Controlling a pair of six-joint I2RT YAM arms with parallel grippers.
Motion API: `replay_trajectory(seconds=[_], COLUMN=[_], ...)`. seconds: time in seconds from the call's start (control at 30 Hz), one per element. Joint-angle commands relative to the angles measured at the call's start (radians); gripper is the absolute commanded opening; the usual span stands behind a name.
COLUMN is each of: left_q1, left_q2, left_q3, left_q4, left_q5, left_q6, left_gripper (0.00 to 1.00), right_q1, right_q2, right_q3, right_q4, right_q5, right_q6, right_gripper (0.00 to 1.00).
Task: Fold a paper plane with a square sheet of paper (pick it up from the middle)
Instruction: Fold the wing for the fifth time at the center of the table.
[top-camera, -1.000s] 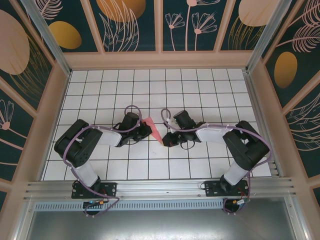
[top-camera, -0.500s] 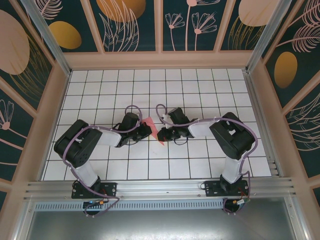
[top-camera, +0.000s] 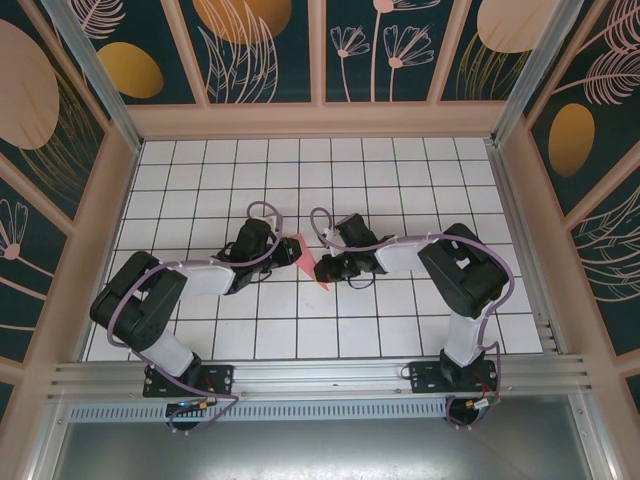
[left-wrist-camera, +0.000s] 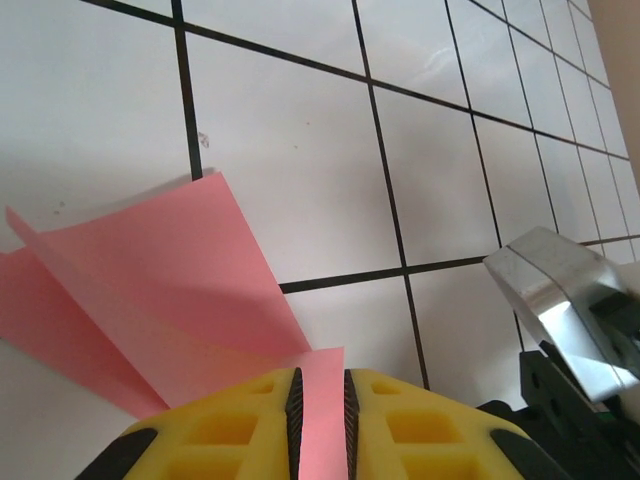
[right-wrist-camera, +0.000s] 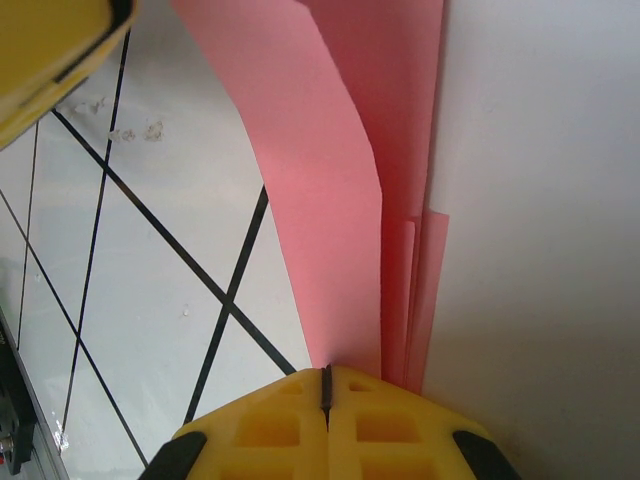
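Note:
The pink-red sheet, folded into a slim paper plane (top-camera: 306, 256), lies at the table's middle between both grippers, its sharp tip toward the near side. My left gripper (top-camera: 287, 250) is at its left end. In the left wrist view the yellow jaws (left-wrist-camera: 320, 378) stand slightly apart, a pink flap (left-wrist-camera: 170, 270) showing in the narrow gap. My right gripper (top-camera: 323, 268) is at its right side. In the right wrist view it (right-wrist-camera: 326, 372) is shut, with a raised layer of the plane (right-wrist-camera: 330, 200) running into the seam.
The white grid table (top-camera: 400, 180) is boxed in by patterned walls on three sides, and an aluminium rail (top-camera: 320, 378) runs along the near edge. Part of the right arm's metal body (left-wrist-camera: 560, 295) sits close in the left wrist view.
My right gripper slid left onto the paper and stayed shut. My left arm drew back and rose slightly, and its jaws parted a little.

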Motion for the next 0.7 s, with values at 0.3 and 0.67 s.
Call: replay_trajectory(seconds=[0.3,0.67], left_q1=[0.024,0.122], left_q2=[0.138,0.21], left_q3=[0.032,0.024], left_q4=[0.052,0.021], left_q5=[0.006,0.012], left_q6=[0.048,0.06], left_gripper=[0.2,0.18], right_q1=[-0.001,-0.013], right_q2=[0.103,0.103], right_q3=[-0.012,-0.069], right_q4=[-0.128,-0.166], right_q5=[0.105,0.115], right_q6=[-0.026,-0.024], right_gripper=[0.0,0.0])
